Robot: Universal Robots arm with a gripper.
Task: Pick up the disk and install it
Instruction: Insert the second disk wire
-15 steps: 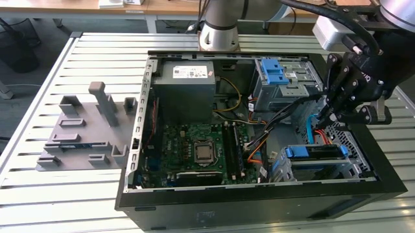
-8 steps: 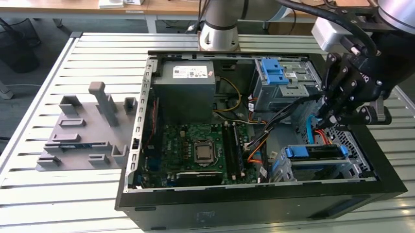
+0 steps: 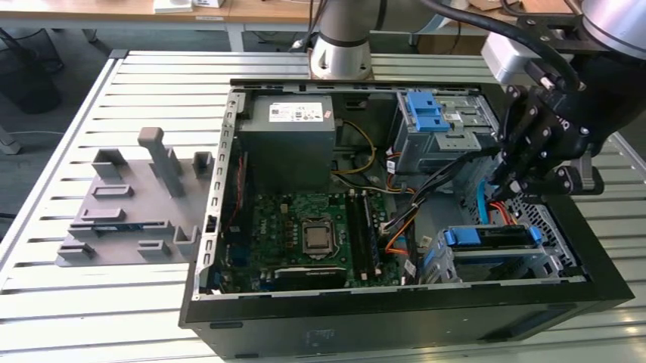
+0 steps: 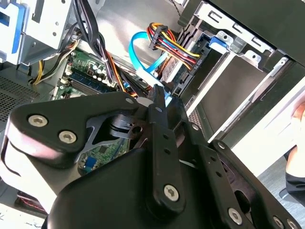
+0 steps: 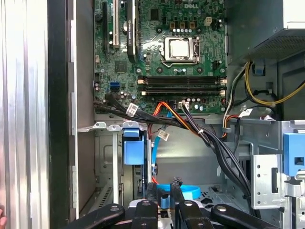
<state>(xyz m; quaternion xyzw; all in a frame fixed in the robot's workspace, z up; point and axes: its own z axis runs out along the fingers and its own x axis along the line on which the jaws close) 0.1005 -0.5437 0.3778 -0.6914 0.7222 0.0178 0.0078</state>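
Observation:
The disk [image 3: 492, 237] sits slotted in the lower drive cage at the front of the open computer case, with its blue bracket tab [image 5: 132, 145] facing the motherboard. My black gripper [image 3: 517, 180] hangs inside the case, in the gap between that cage and the upper cage, just beside the disk. Its fingers [image 5: 176, 188] are drawn close together around the end of a blue data cable [image 4: 143, 57] that loops up from there. The gripper [image 4: 158, 95] touches the cable, not the disk.
The upper drive cage with a blue latch [image 3: 434, 113] stands behind the gripper. Bundled power cables [image 5: 209, 138] cross the gap. The grey power supply [image 3: 287, 136] and motherboard [image 3: 302, 231] fill the case's left. A grey fixture [image 3: 136, 200] lies on the table.

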